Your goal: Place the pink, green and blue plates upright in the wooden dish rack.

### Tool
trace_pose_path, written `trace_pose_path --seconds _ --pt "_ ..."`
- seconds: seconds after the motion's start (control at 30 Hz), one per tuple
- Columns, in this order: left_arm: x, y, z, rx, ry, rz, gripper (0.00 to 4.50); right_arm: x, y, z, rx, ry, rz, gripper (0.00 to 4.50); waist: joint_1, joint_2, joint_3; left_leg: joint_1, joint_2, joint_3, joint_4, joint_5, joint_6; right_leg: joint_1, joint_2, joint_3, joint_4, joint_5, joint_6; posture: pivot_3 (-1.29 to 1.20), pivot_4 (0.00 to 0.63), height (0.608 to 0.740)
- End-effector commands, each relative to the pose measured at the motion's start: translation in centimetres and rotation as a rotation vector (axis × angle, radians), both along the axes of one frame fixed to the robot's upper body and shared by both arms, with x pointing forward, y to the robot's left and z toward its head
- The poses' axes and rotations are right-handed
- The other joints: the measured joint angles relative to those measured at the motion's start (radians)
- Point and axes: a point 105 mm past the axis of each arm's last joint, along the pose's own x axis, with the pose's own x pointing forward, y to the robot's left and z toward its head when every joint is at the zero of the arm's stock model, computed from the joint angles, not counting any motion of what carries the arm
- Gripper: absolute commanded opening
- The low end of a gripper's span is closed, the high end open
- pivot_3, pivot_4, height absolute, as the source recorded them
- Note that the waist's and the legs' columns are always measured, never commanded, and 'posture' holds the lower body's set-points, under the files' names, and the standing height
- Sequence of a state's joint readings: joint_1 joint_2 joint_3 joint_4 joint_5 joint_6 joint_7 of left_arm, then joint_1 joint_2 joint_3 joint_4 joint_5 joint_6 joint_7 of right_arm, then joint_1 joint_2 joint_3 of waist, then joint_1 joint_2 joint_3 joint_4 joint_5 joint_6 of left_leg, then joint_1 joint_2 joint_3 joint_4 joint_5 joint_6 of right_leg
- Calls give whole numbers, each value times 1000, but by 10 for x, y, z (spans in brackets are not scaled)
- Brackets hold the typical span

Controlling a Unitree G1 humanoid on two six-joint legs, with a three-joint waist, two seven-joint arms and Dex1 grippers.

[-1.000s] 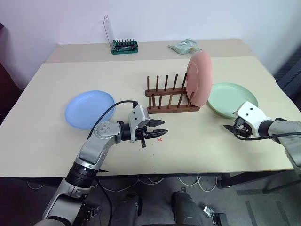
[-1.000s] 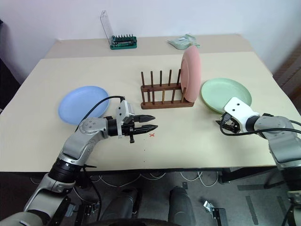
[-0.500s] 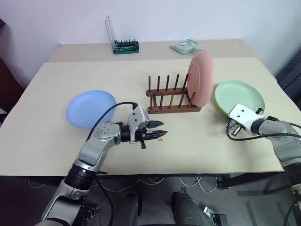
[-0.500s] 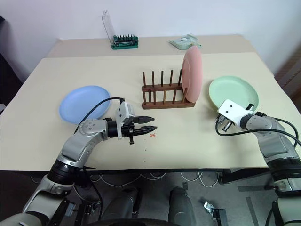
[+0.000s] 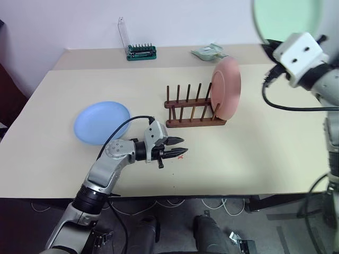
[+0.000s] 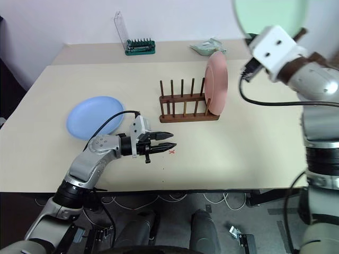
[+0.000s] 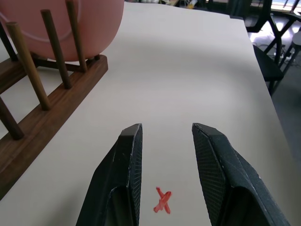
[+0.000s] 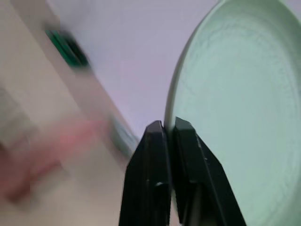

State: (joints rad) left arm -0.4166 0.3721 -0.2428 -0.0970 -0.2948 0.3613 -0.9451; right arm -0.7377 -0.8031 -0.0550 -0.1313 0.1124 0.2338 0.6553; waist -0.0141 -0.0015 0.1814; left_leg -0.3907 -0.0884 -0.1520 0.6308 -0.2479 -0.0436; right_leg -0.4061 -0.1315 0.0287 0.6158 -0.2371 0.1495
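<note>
My right gripper (image 8: pixel 165 125) is shut on the rim of the green plate (image 5: pixel 286 18) and holds it high in the air above the table's right side, well above the rack. The pink plate (image 5: pixel 226 87) stands upright at the right end of the wooden dish rack (image 5: pixel 190 108), between its pegs. Flat on the table at the left lies the blue plate (image 5: pixel 101 121). In front of the rack my left gripper (image 5: pixel 177 147) hovers just above the table, open and empty, pointing right over a red X mark (image 7: pixel 162 201).
A green-based bit holder (image 5: pixel 140 51) with a clear lid and a plastic packet (image 5: pixel 209 51) sit on the far table strip. The rack's pegs left of the pink plate hold nothing. The tan table (image 5: pixel 254 159) ends close in front of me.
My right gripper closed on the green plate's rim and lifted it off the table, up and slightly left. The left arm stayed still.
</note>
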Motion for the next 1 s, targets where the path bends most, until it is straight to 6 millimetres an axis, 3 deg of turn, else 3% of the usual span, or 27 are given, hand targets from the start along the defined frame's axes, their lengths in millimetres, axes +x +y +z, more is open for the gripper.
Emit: trace_pose_path --seconds 0.03,0.1,0.17,0.27,0.43,0.5,0.63,1.0 --pt "-1 0 9 -20 -36 -7 1677 -35 60 18 185 85 355 20 -2 0 0 0 0 -1 0 0 0 0 0 0 0 0 0 0 150 740" --pt "-1 1 8 -16 -35 0 1677 -52 80 23 298 162 521 20 -1 0 0 0 0 -1 0 0 0 -1 0 0 1 0 0 0 150 740" --pt "-1 2 8 -15 -35 10 1677 -57 85 19 398 286 610 20 3 0 0 -1 0 -3 0 0 0 -1 0 -1 2 0 0 0 150 740" --pt "-2 4 9 -17 -36 19 1677 -51 81 11 512 412 628 20 8 -1 0 -1 -1 -6 0 0 0 1 -1 -3 0 0 0 0 150 740" --pt "-4 4 8 -18 -31 24 1677 -19 68 -24 655 615 480 20 1 -1 0 -1 -2 -6 0 0 0 0 0 -3 1 0 0 0 150 740" --pt "-4 4 8 -17 -30 25 1677 -18 66 -25 736 678 527 20 -2 0 0 -1 -1 -5 0 0 0 -1 0 -3 2 0 0 0 150 740" --pt "-3 4 8 -17 -30 24 1677 -13 61 -18 841 705 560 20 -3 0 0 -1 -1 -4 -1 0 0 -2 0 -3 3 0 -1 0 150 740" --pt "-4 3 6 -17 -23 21 1677 -10 65 -22 900 763 574 20 -3 0 0 -1 -1 -4 -1 0 0 -2 0 -3 3 0 0 0 150 740"
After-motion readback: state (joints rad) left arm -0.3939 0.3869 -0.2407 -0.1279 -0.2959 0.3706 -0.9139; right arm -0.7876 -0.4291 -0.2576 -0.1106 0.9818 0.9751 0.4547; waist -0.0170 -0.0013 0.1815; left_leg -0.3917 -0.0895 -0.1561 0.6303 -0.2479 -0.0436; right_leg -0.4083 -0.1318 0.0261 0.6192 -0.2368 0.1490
